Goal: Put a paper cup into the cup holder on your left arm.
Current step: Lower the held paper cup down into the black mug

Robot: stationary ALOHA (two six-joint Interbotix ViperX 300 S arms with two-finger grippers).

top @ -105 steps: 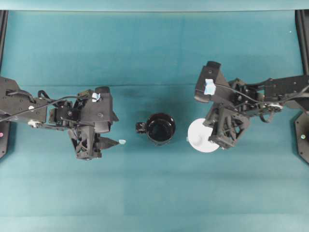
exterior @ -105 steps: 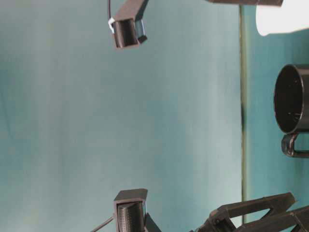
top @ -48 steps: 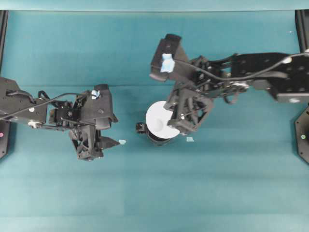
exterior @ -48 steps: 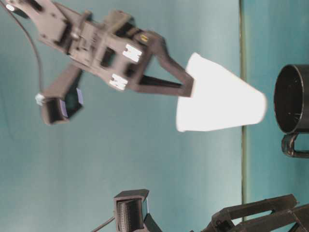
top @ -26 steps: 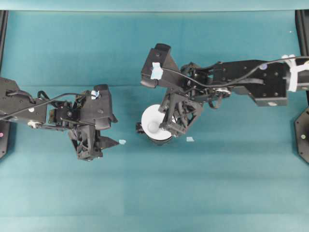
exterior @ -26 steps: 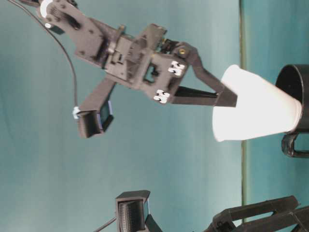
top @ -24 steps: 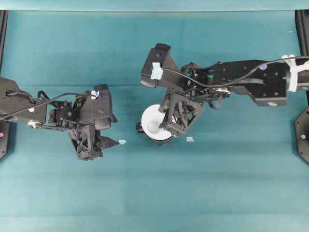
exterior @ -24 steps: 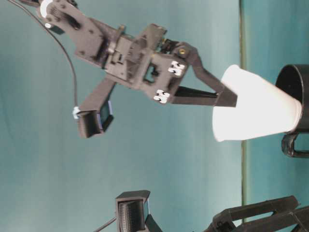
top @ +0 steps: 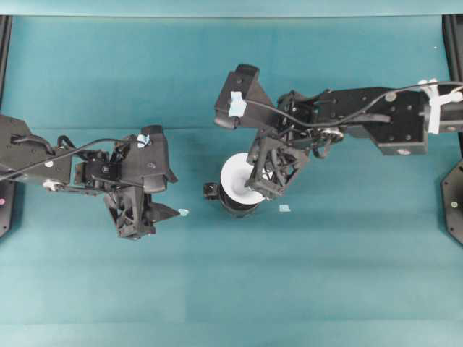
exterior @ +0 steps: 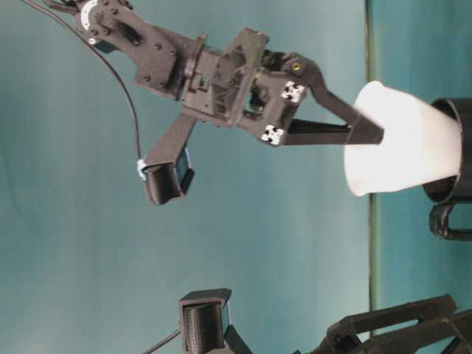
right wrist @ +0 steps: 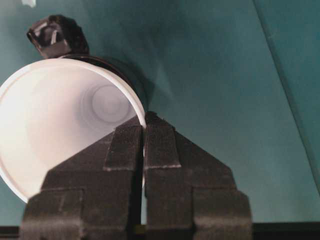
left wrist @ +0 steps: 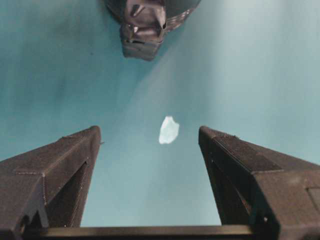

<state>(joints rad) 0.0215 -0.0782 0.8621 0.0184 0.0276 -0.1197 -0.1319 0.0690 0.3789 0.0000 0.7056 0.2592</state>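
The white paper cup (top: 237,181) hangs tilted over the black cup holder (top: 233,209) in the middle of the table. In the table-level view the paper cup (exterior: 402,140) has its narrow bottom just inside the mouth of the cup holder (exterior: 463,122). My right gripper (right wrist: 145,120) is shut on the cup's rim (right wrist: 134,95), one finger inside and one outside. The holder's handle (right wrist: 56,36) shows beyond the cup. My left gripper (left wrist: 147,132) stands open and empty on the left, pointing at the handle (left wrist: 142,25), well short of it.
A small white scrap (top: 183,212) lies on the teal cloth between my left gripper and the holder. A second scrap (top: 285,208) lies just right of the holder. Black frame posts (top: 3,43) stand at both side edges.
My right arm carried the paper cup left from its spot on the table to above the holder and lowered its bottom into the holder's mouth. The left arm has stayed put.
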